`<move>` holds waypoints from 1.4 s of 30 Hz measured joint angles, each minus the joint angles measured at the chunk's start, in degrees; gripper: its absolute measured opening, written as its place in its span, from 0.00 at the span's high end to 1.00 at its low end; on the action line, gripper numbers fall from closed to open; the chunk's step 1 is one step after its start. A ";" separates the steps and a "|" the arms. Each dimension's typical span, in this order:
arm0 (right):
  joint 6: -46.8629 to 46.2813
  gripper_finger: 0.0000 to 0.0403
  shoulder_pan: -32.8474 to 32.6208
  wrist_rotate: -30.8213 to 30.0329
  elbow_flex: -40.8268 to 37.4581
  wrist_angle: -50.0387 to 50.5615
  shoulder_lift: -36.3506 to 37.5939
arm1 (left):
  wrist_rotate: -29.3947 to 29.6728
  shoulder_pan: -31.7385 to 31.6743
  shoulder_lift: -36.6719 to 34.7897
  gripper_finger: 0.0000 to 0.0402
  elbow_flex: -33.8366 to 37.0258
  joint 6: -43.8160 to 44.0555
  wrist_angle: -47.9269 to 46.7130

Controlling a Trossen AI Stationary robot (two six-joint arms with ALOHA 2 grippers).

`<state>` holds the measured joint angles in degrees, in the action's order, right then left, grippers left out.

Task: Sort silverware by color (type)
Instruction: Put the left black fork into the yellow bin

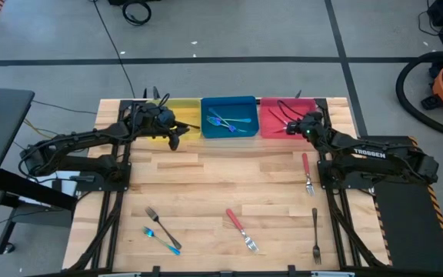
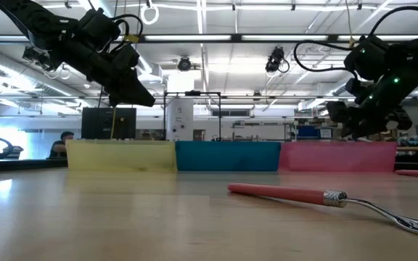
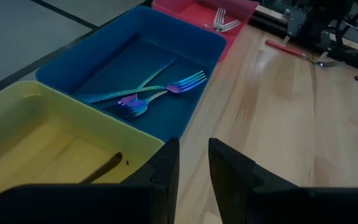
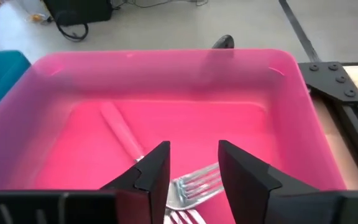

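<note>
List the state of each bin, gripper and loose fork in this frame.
Yellow bin: holds one dark fork.
Blue bin: holds blue forks.
Pink bin: holds pink-handled forks.
Left gripper: open, empty, at the yellow bin's edge.
Right gripper: open, empty, over the pink bin.
Red-handled fork: lying on the table, unsorted.

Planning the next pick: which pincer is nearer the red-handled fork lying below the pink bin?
Right. The right pincer hangs over the pink bin, nearer to that red-handled fork; the left pincer is by the yellow bin.
</note>
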<state>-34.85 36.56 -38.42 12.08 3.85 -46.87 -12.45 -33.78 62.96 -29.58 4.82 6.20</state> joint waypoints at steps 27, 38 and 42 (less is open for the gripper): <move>12.50 0.63 -1.66 29.04 0.02 -33.88 0.00 | -0.56 19.46 -0.35 0.76 -0.11 0.84 -8.68; 12.06 0.63 -1.66 33.46 0.02 -33.65 0.00 | -5.51 29.91 -3.74 0.76 -0.13 23.69 -28.40; 11.94 0.63 -1.68 36.54 0.02 -33.28 0.00 | -5.36 33.85 -5.51 0.76 -0.13 30.37 -32.49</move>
<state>-22.91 34.88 -1.88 12.10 -29.43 -46.87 -17.80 0.07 57.45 -29.71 35.20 -26.29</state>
